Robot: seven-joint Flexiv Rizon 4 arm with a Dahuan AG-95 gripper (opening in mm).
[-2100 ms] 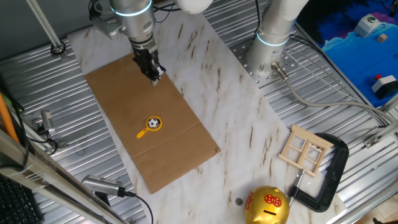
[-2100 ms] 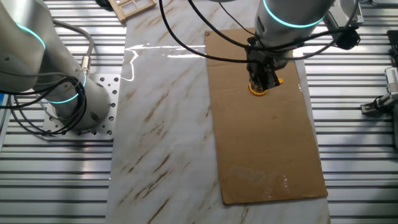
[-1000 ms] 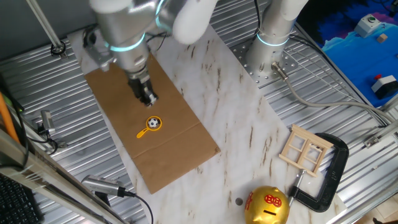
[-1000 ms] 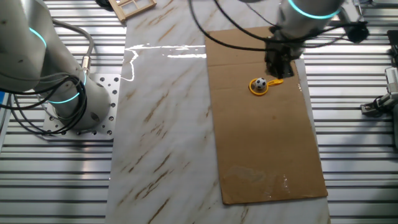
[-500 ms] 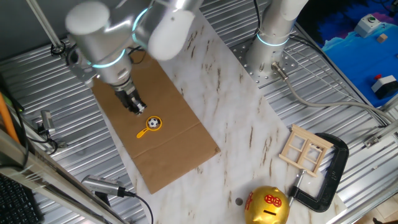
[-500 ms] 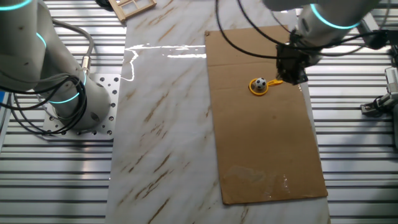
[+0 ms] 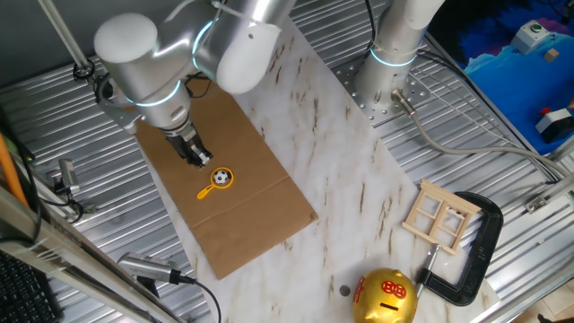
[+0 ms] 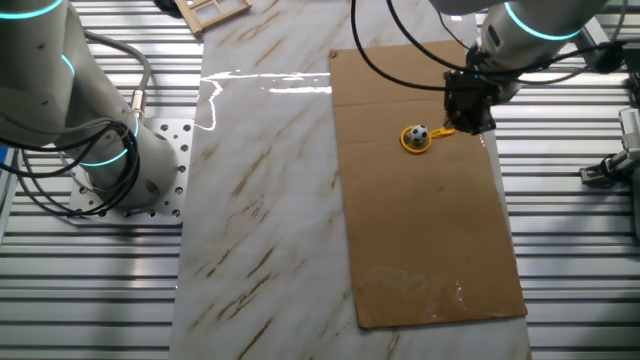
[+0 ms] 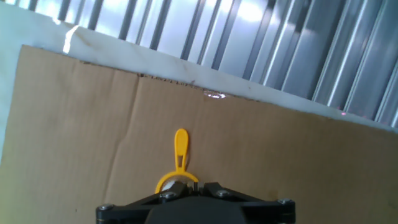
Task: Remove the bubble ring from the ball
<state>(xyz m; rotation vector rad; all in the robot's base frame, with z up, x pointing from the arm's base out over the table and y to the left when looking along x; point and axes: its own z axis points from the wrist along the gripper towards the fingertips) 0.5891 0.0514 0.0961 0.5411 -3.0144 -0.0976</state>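
Note:
The yellow-orange bubble ring [image 7: 216,183] lies flat on a brown cardboard sheet [image 7: 242,224], its loop around the tiny black-and-white ball [image 7: 222,177]. In the other fixed view the ball [image 8: 418,132] sits in the ring [image 8: 416,142], whose handle points toward my gripper [image 8: 468,120]. My gripper [image 7: 199,160] hangs just beside the ring, fingers together and empty. In the hand view the ring's handle [image 9: 181,149] points away from my gripper [image 9: 189,186], and the loop is partly hidden behind the fingertips. The ball barely shows there.
A gold piggy bank [image 7: 386,298], a small wooden frame [image 7: 439,215] and a black clamp [image 7: 477,253] sit at the table's near right. A second arm's base [image 7: 390,72] stands at the back. Ribbed metal [image 7: 502,161] surrounds the marble top.
My gripper has travelled from the far end of the cardboard down to the ring's side. In the last half second it barely moved. The ring and ball have not moved.

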